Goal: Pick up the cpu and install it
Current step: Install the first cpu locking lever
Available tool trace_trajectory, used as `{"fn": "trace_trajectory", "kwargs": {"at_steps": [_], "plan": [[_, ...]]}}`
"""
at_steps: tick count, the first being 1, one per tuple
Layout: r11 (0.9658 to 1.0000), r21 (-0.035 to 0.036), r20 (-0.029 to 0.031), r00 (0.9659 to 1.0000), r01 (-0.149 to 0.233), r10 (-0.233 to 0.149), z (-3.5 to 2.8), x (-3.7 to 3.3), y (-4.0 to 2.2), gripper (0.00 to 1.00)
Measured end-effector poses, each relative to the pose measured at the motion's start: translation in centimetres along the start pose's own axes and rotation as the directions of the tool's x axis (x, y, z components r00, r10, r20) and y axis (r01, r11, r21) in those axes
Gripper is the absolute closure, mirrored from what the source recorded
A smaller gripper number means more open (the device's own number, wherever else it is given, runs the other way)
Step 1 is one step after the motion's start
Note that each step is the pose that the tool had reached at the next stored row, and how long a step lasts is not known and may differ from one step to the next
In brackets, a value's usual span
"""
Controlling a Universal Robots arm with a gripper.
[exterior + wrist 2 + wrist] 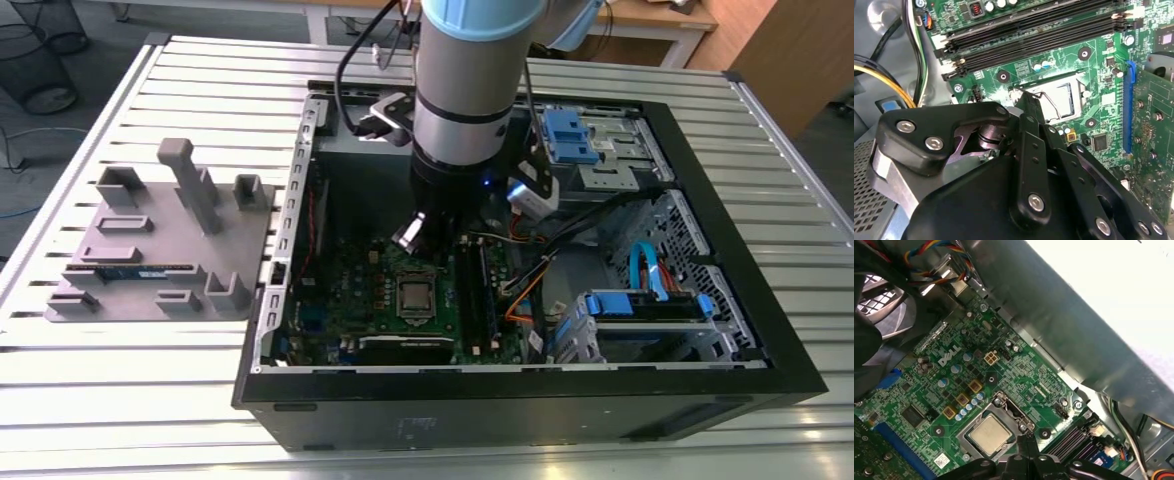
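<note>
Black, bolted linkage plates of the gripper point(1029, 107) are crowding the front of the second wrist view, matte with bright round screw heads; its fingertips are converging to a narrow point just above the socket frame point(1056, 102), and whether they are pinched fully together I cannot tell. Nothing is showing between them.

Just beyond the tips, in the first wrist view, the cpu point(988, 435) is sitting flat inside the rectangular metal frame on the green motherboard point(954, 370): a small square with a dull silvery-grey brushed top and rounded corners, lying level within its socket. Tiny cylindrical capacitors and yellow square components are dotting the glossy board around it.

Farther off, long black memory slots point(1034, 30) are running in parallel ridges. In the exterior view the arm is reaching down into the open black computer case point(534, 400), which is resting on a ribbed metal table point(134, 400) beside a grey moulded parts tray point(147, 250).
</note>
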State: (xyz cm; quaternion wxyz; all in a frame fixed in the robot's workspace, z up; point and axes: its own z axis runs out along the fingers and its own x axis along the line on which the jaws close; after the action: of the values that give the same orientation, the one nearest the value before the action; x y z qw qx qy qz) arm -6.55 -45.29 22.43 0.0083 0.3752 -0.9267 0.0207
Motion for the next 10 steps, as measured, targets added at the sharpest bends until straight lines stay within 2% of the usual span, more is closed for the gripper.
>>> {"fn": "trace_trajectory", "kwargs": {"at_steps": [6, 10], "plan": [[0.9993, 0.0064, -0.0077, 0.9993, -0.036, 0.036, 0.19, 0.02, -0.02, 0.89], [0.9983, 0.0219, -0.0205, 0.9983, -0.054, 0.055, 0.27, 0.02, -0.02, 0.89]]}}
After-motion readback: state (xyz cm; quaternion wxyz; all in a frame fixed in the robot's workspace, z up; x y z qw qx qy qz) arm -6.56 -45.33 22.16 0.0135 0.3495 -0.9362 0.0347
